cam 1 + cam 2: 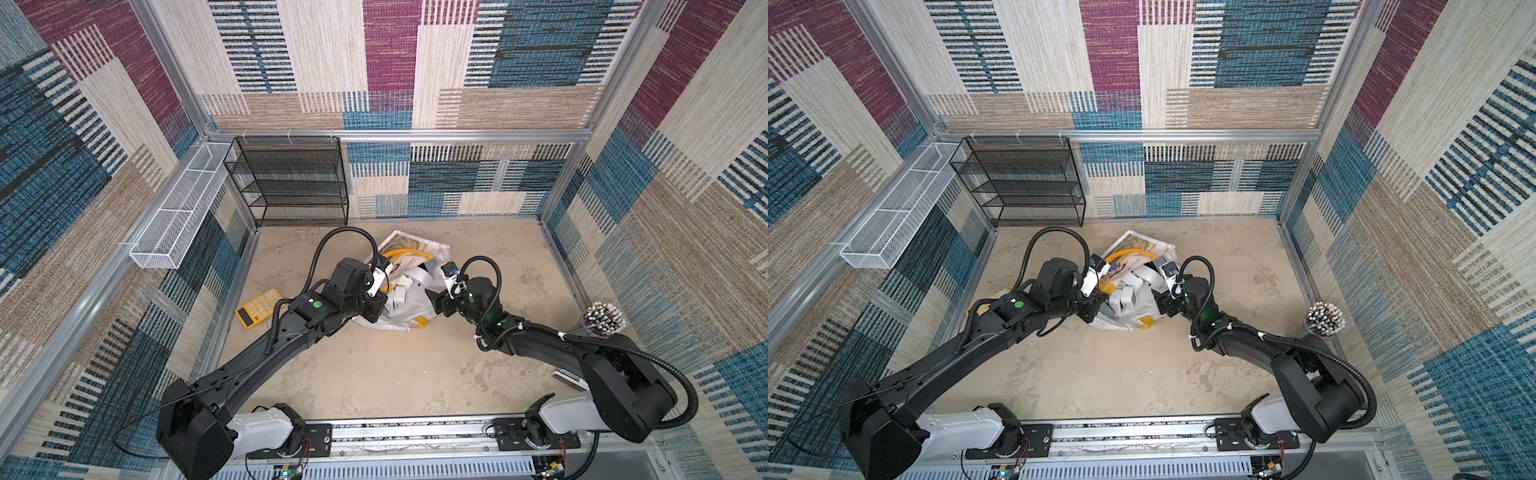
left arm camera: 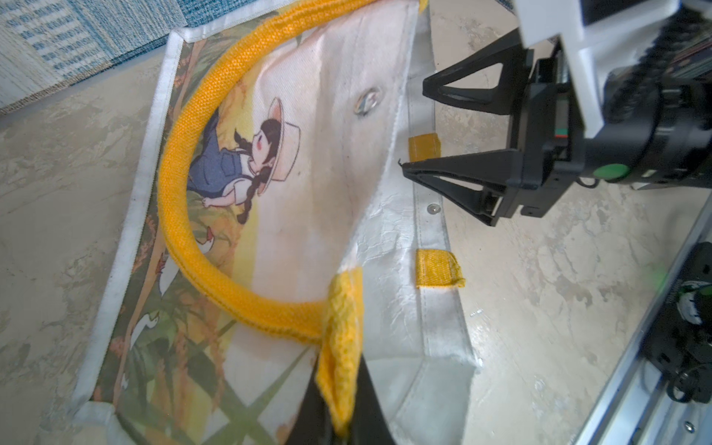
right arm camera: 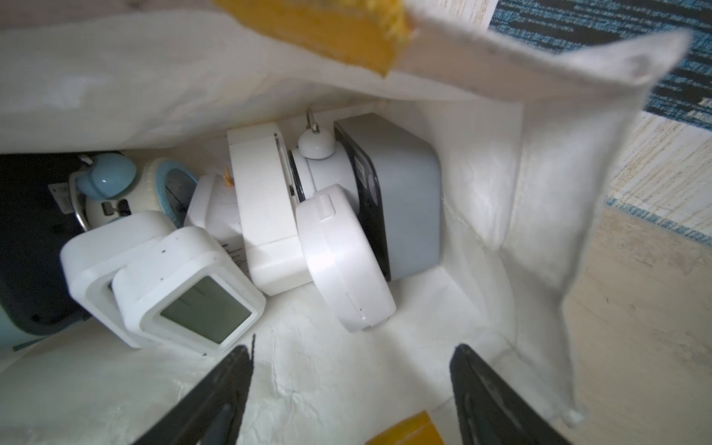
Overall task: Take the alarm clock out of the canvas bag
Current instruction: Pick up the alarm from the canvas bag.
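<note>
The canvas bag (image 1: 415, 249) is lying slumped on the tabletop (image 1: 395, 374), toward 12 o'clock from the table's middle in both top views. Its printed side is showing at the 12 o'clock end and its mouth is opening toward the right gripper (image 3: 352, 346). The left gripper (image 2: 341, 360) is reaching in from the bag's 8 o'clock side and clenching the yellow strap (image 2: 173, 192) where it joins the rim, holding that edge of the bag up. The right gripper is hovering at the bag's 4 o'clock side with its claw released, the jaws standing wide apart just at the mouth, nothing between them and touching no clock. The alarm clocks (image 3: 269, 215) are lying in a heap inside the bag, against its closed end. A white digital clock (image 3: 192, 300) with a grey screen is sitting nearest the right gripper, and a round white clock (image 3: 346, 262) is leaning against a grey cube clock (image 3: 408, 192) with a black face. A white bell-topped clock (image 3: 316, 146) is sitting wedged behind them, and a pale blue bell clock (image 3: 111, 181) is lying further along the heap. On the table, a yellow calculator (image 1: 259, 307) is lying at the bag's 9 o'clock, partly under the left arm. A cup of pens (image 1: 602, 320) is standing at 3 o'clock by the wall, and a black mesh rack (image 1: 291, 178) is standing at 11 o'clock against the back wall.
</note>
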{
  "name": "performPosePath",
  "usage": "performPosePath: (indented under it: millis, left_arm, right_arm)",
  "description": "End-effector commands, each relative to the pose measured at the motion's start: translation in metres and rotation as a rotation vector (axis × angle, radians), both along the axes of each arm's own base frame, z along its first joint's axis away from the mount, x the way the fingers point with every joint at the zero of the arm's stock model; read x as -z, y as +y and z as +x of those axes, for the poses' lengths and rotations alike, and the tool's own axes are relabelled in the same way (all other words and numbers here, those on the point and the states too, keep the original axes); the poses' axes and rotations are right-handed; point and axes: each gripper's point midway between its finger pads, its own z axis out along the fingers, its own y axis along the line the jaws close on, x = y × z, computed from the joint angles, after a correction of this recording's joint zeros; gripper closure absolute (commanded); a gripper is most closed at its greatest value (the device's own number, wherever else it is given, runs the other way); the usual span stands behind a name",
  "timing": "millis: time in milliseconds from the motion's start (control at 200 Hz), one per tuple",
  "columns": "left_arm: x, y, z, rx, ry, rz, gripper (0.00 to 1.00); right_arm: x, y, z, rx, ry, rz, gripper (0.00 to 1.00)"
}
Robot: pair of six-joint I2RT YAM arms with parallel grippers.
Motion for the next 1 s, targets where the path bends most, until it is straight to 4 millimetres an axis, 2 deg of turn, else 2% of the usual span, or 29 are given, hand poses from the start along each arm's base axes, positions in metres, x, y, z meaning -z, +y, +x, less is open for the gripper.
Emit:
performPosePath:
  millis: [0, 260, 531, 676, 811, 992]
  left_arm:
    - [-0.006, -0.012, -0.013, 0.115, 0.026, -0.038, 1.0]
    - [-0.001, -0.002, -0.018, 0.145, 0.059, -0.034, 1.0]
    - [-0.009, 0.008, -0.012, 0.124, 0.079, -0.082, 1.0]
    - [-0.018, 0.005, -0.011, 0.129, 0.088, -0.142, 1.0]
    - [-0.023, 0.002, -0.008, 0.122, 0.092, -0.167, 1.0]
    - [-0.03, 0.001, -0.004, 0.101, 0.079, -0.187, 1.0]
  right_arm:
    - [-0.015, 0.01, 0.006, -0.041, -0.063, 0.012, 0.16]
    - [-0.008, 0.017, 0.008, -0.083, -0.074, -0.032, 0.16]
    - [0.008, 0.011, 0.013, -0.057, -0.056, -0.108, 0.15]
    - [0.008, 0.01, 0.02, -0.032, -0.074, -0.109, 0.15]
    - [0.007, 0.017, 0.024, -0.056, -0.081, -0.105, 0.15]
    - [0.015, 0.019, 0.03, -0.058, -0.061, -0.143, 0.18]
